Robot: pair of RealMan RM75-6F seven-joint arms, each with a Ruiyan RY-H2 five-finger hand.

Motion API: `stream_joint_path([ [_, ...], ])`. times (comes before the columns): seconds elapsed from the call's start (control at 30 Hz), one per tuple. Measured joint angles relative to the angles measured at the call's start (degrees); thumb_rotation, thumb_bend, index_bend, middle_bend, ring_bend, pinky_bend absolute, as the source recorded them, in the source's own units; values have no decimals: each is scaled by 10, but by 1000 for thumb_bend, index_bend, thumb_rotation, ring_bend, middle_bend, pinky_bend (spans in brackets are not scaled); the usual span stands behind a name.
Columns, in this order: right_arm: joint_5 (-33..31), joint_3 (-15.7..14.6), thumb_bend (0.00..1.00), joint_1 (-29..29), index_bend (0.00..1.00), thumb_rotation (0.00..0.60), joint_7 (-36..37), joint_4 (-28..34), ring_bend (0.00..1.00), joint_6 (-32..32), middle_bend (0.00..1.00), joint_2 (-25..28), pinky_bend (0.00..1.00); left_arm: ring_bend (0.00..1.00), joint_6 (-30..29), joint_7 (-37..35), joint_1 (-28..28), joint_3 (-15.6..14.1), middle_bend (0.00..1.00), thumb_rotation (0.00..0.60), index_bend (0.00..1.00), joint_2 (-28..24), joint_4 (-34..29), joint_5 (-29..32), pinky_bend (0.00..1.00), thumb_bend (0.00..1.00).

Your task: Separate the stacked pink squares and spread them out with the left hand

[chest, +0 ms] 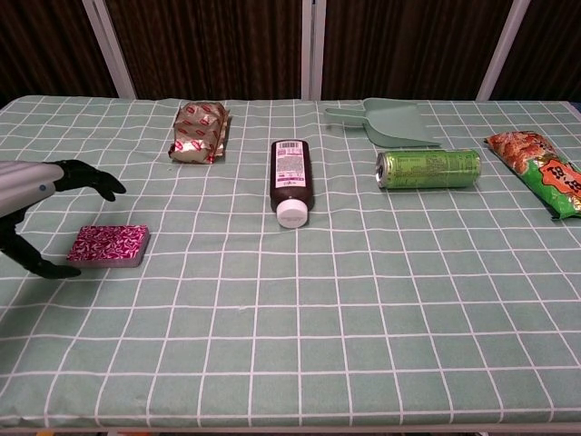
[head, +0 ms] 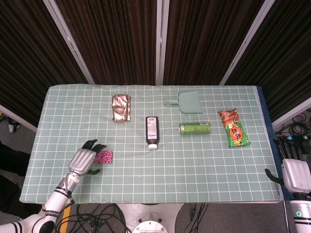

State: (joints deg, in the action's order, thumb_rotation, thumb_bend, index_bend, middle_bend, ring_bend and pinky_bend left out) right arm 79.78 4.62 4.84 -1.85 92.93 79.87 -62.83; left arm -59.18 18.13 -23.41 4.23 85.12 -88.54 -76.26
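1. Left hand (head: 86, 159) hovers open, fingers spread, at the left side of the stack of pink patterned squares (head: 103, 156), near the green checked table's (head: 194, 165) front-left corner.
2. Stack's long axis runs left-right.
3. Right hand (head: 294, 172), empty with fingers extended, sits off the right edge, far away.

1. I can see a white label with a barcode on the dark bottle (chest: 291, 180), its print too small to read.
2. The orange snack bag (chest: 540, 172) carries characters I can't make out.
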Motion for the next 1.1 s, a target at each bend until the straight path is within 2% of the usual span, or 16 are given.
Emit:
stream_joint_path([
  [0.53,-7,0,153,1,0,600,14,-13,0,-7,0,-2,0,26,1,138,-32,10,214,600,222,35,5,92,93,155],
  [1.1,-11,0,153,1,0,600,23,-22,0,-12,0,-4,0,26,1,139,-52,10,287,600,267,59,25,135,93,186],
])
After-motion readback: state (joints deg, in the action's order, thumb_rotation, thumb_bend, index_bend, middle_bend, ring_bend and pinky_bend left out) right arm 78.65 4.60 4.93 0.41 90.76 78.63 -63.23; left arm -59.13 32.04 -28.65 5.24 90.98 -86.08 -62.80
